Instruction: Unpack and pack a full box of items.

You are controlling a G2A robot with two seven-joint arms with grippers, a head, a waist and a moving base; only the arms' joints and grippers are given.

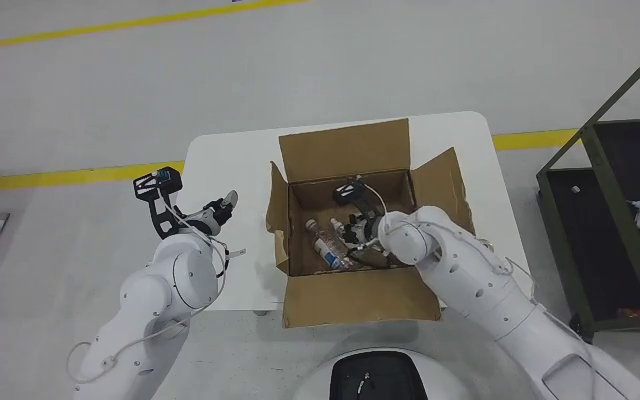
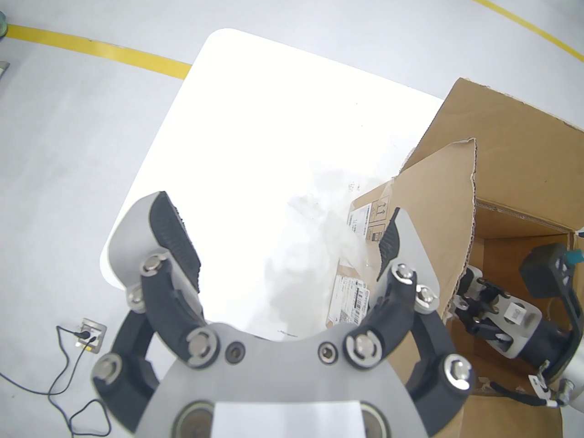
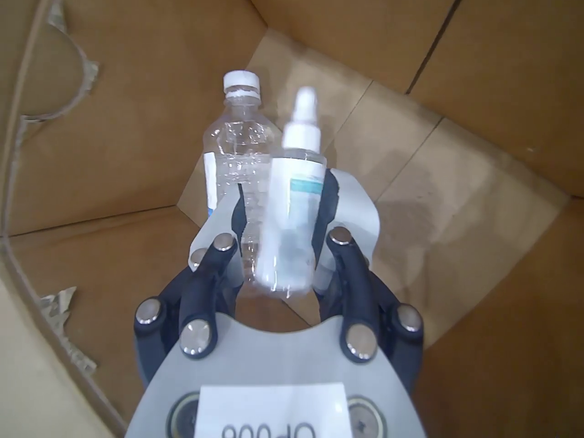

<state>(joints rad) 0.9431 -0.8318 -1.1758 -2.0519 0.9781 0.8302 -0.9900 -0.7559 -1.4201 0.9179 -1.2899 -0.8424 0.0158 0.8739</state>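
The right gripper (image 3: 283,193) is down inside the cardboard box (image 3: 410,24). Its two fingers are part open, with a small spray bottle (image 3: 292,202) between them. The spray bottle is above the floor of the box. Its long side runs the same way as the fingers, with the white spray top pointing away from the palm. It is see-through, with a pale label around its middle.

A clear water bottle (image 3: 237,148) with a white cap lies on the floor of the box. It is just beside the spray bottle and points almost the same way.

The next move is probably straight up and out of the box, so the walls of the box need to be cleared.

The left gripper (image 2: 278,211) is outside the box, over the white bench (image 2: 255,116). It is wide open and holds nothing. The right arm is the nearer one to both bottles.
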